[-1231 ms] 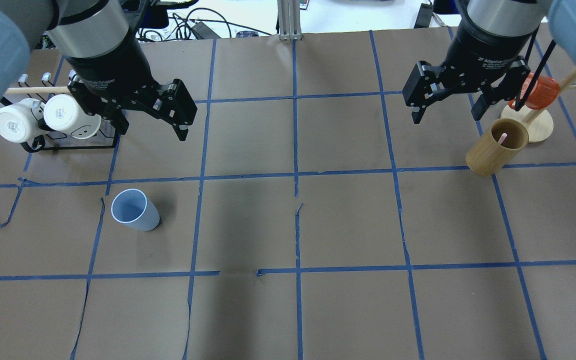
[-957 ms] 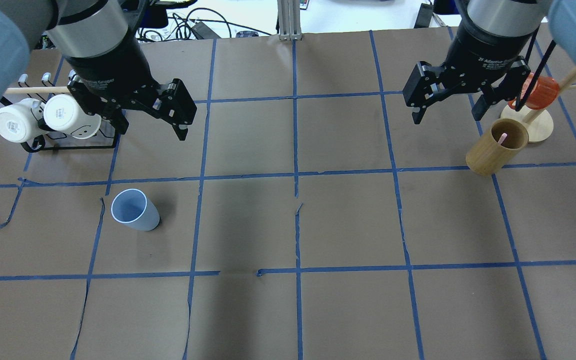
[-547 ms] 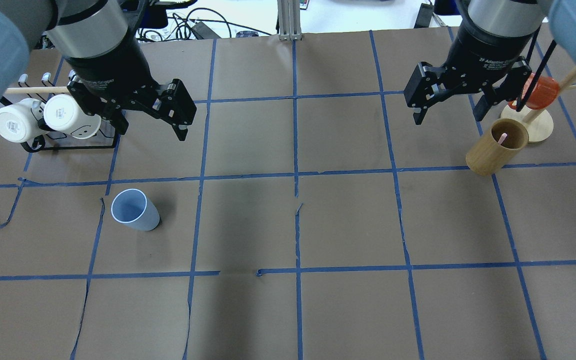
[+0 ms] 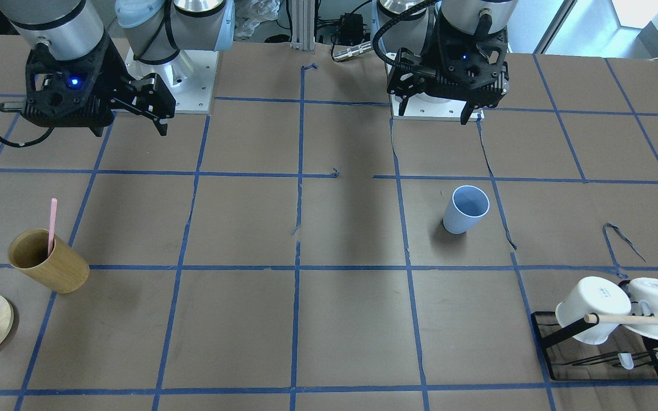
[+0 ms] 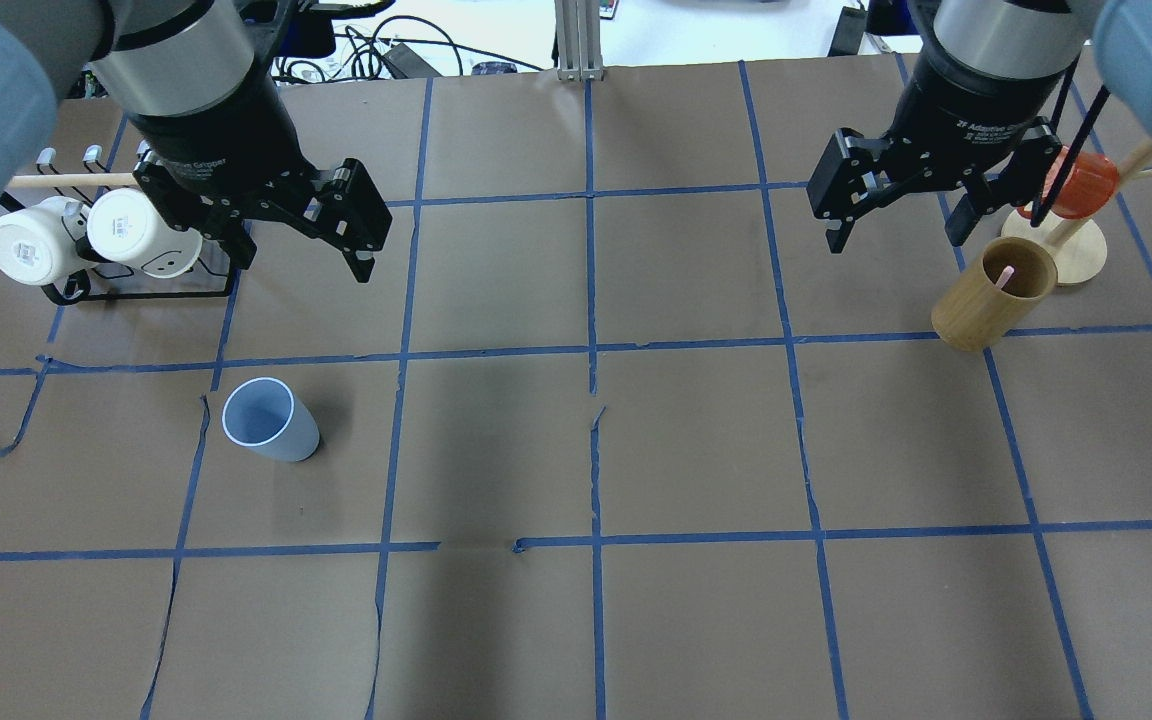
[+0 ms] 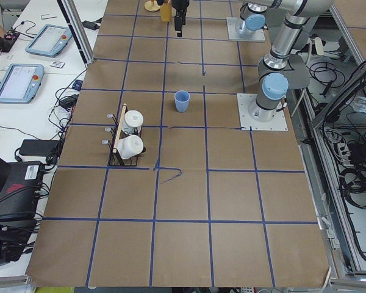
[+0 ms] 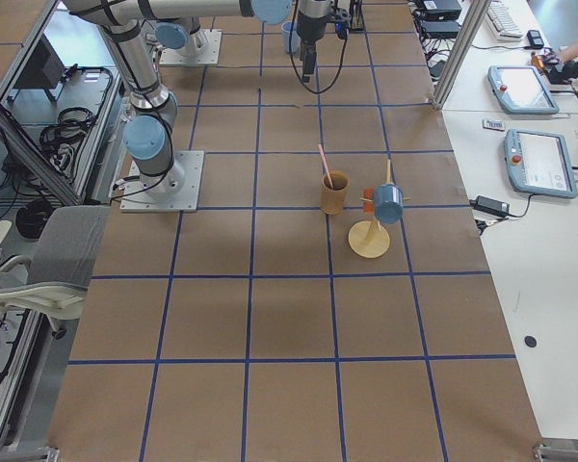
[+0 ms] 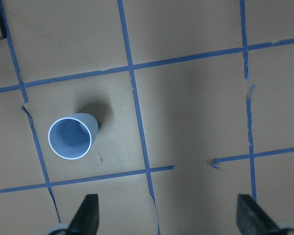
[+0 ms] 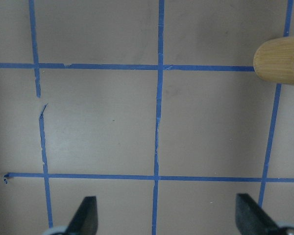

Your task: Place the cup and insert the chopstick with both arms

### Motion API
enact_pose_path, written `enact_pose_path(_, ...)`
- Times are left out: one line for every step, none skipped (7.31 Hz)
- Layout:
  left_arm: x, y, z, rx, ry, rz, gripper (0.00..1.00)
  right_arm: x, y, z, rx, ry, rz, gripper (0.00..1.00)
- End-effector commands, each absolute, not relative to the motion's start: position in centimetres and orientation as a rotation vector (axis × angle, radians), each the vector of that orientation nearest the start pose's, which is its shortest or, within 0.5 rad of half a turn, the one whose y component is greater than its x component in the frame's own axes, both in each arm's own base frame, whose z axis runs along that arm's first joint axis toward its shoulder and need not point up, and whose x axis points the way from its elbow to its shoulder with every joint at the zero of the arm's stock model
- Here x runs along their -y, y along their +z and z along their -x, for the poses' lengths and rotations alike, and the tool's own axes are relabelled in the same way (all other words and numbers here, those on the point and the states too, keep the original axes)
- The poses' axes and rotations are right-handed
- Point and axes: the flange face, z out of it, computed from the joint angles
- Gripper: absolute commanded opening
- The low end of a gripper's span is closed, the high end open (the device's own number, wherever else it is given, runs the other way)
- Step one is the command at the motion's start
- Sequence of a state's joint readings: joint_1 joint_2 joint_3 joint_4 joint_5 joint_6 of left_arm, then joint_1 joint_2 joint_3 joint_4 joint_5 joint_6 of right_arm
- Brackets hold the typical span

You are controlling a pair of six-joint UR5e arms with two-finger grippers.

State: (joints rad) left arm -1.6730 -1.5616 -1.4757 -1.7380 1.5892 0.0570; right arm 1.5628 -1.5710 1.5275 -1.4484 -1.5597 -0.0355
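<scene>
Little has moved since the earlier overhead frames: both pincers have held their place. Both pincers hang wide open and empty above the worktop (image 5: 696, 450).

I judge this to be the approach, with nothing grasped yet. The cup (image 5: 271, 420) stands upright, mouth up, well apart from the left pincer at about 6 o'clock in the overhead view. In the left wrist view it sits toward 10 o'clock, off the line between the fingertips.

The chopstick (image 4: 52, 225) leans in the wooden cup, near the right pincer at about 3 o'clock. Next, I would centre the left pincer over the cup and lower it, then bring the right pincer to the chopstick's exposed upper end.
</scene>
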Motion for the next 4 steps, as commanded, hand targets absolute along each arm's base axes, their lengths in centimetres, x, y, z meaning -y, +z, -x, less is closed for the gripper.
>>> enact_pose_path(46.37,52.27,17.92,-3.110,0.098,-0.257,1.00,48.39,49.47,-12.98,-3.128,0.125,0.043,1.00)
enact_pose_path(46.42,52.19,17.93,-3.110,0.100,-0.257,1.00,48.36,49.38,-12.95,-3.131,0.129,0.043,1.00)
enact_pose_path(46.36,52.19,17.92,-3.110,0.100,-0.257,1.00,48.35,49.24,-12.87,-3.130,0.134,0.040,1.00)
enact_pose_path(46.36,52.27,17.94,-3.111,0.098,-0.257,1.00,48.33,49.23,-12.96,-3.129,0.134,0.043,1.00)
